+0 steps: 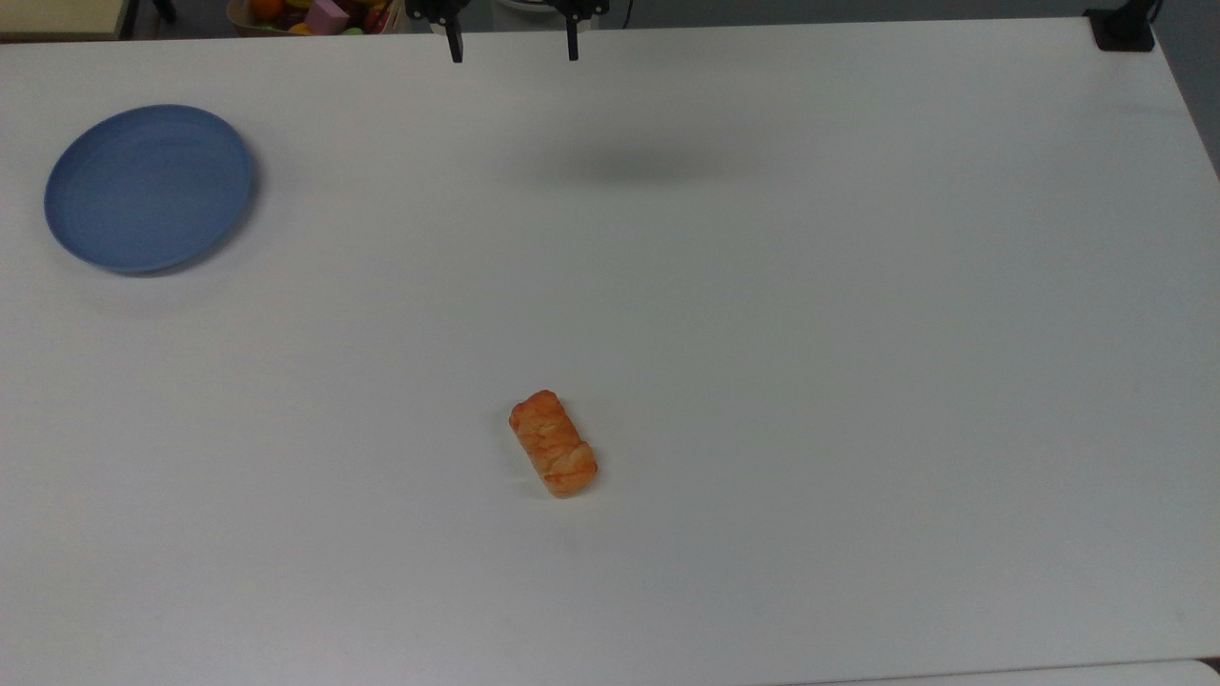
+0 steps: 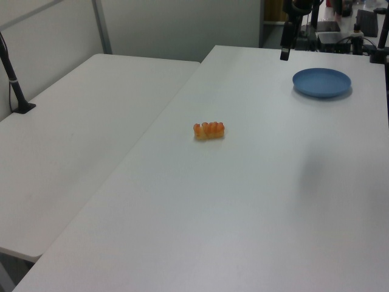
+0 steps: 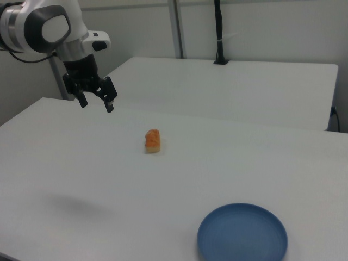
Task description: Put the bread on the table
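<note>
A second white table (image 2: 79,140) is standing edge to edge with the work surface, and a black pole (image 3: 218,32) is rising from a clamp at its far edge. Pale partition walls (image 2: 182,27) with grey metal uprights (image 2: 101,27) are closing the room behind it. Past the far edge, a box of what may be colourful toys (image 1: 319,14) is sitting.

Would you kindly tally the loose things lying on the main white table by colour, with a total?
Orange: 1, the bread
Blue: 1, the plate
Total: 2, both resting on the table, well apart from each other. The gripper hangs above the table's far edge in the top view, jaws open and holding nothing.
</note>
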